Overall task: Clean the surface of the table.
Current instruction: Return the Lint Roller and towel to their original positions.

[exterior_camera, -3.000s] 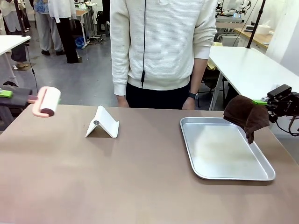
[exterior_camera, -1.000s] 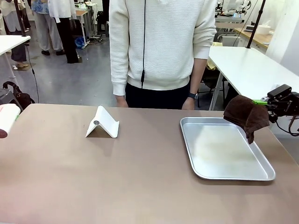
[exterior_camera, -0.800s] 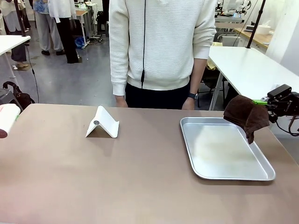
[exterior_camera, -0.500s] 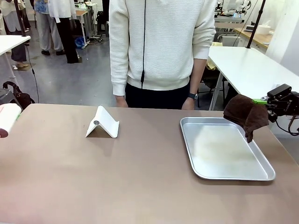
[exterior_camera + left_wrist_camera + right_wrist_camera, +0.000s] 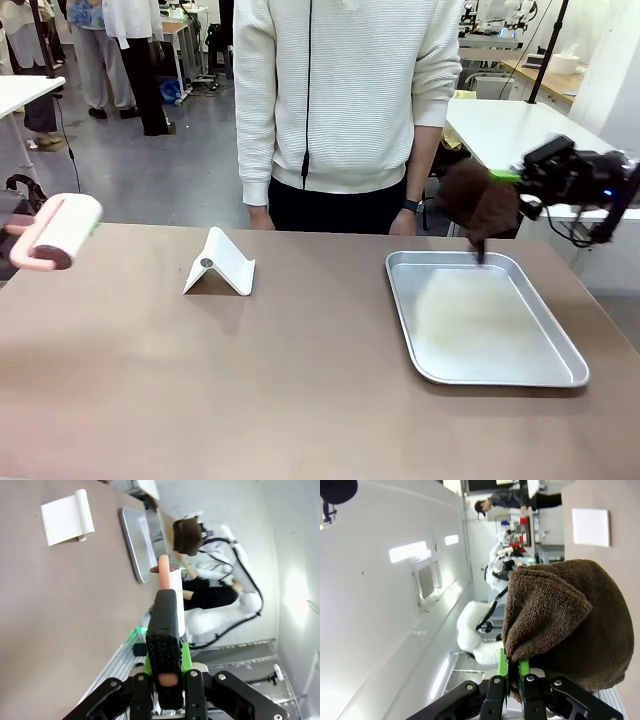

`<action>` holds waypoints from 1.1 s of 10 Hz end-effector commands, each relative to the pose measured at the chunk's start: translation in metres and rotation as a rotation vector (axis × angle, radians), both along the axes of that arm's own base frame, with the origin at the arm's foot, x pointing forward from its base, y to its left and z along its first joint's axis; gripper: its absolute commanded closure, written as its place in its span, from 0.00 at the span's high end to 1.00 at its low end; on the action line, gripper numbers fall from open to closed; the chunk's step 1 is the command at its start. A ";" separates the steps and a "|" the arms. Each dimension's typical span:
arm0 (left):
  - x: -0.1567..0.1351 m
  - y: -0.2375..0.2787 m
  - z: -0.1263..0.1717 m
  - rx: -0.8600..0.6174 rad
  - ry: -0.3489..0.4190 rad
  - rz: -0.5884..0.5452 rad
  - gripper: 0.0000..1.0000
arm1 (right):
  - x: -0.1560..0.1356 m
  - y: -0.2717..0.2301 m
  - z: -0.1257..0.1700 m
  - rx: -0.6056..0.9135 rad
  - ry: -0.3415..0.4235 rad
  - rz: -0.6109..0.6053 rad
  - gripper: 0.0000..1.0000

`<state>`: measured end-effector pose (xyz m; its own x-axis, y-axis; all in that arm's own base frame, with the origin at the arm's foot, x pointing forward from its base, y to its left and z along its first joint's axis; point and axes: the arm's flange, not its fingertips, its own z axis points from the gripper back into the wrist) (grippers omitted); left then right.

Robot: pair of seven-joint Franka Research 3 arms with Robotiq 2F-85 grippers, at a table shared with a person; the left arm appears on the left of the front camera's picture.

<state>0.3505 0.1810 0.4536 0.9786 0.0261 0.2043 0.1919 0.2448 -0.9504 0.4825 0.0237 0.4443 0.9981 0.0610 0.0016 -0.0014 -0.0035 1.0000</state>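
The brownish-taupe table (image 5: 250, 380) stretches across the front view. At its left edge a lint roller (image 5: 62, 232) with a white roll and pink handle hangs above the top. In the left wrist view my left gripper (image 5: 167, 667) is shut on the roller's (image 5: 169, 587) pink handle. My right gripper (image 5: 520, 178) is shut on a bunched dark brown cloth (image 5: 478, 200), which hangs in the air over the far edge of the metal tray (image 5: 480, 320). The right wrist view shows the green pads of my right gripper (image 5: 511, 667) pinching the cloth (image 5: 565, 630).
A folded white stand (image 5: 220, 265) sits on the table's far left-centre. A person in a white sweater (image 5: 350, 90) stands at the far edge with hands down behind it. A white-topped table (image 5: 530, 140) is behind on the right.
My right gripper has swung left and upward with the cloth, from the tray's right side to above its far edge. The lint roller has risen and come farther in from the left.
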 end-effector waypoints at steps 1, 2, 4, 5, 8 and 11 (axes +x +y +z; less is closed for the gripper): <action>-0.009 -0.069 0.030 0.125 -0.015 0.110 0.22 | -0.002 0.059 0.009 -0.009 0.006 -0.085 0.09; -0.008 -0.099 0.041 0.182 -0.032 0.157 0.22 | -0.001 0.090 0.007 -0.024 0.009 -0.128 0.09; -0.002 -0.156 0.054 0.310 -0.072 0.133 0.22 | 0.003 0.146 -0.006 -0.064 0.053 -0.132 0.09; 0.003 -0.181 0.059 0.364 -0.095 0.100 0.22 | 0.004 0.170 -0.016 -0.071 0.069 -0.114 0.09; 0.020 -0.247 0.062 0.543 -0.165 0.082 0.22 | 0.007 0.217 -0.066 -0.149 0.112 -0.153 0.09; 0.053 -0.293 0.055 0.685 -0.141 0.186 0.22 | 0.015 0.223 -0.109 -0.310 0.118 -0.164 0.09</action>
<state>0.3869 -0.1064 0.5072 0.9199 -0.0344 0.3906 0.2695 0.7790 -0.5661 0.4871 0.2402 0.3343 0.9836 -0.1148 -0.1394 0.1640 0.2444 0.9557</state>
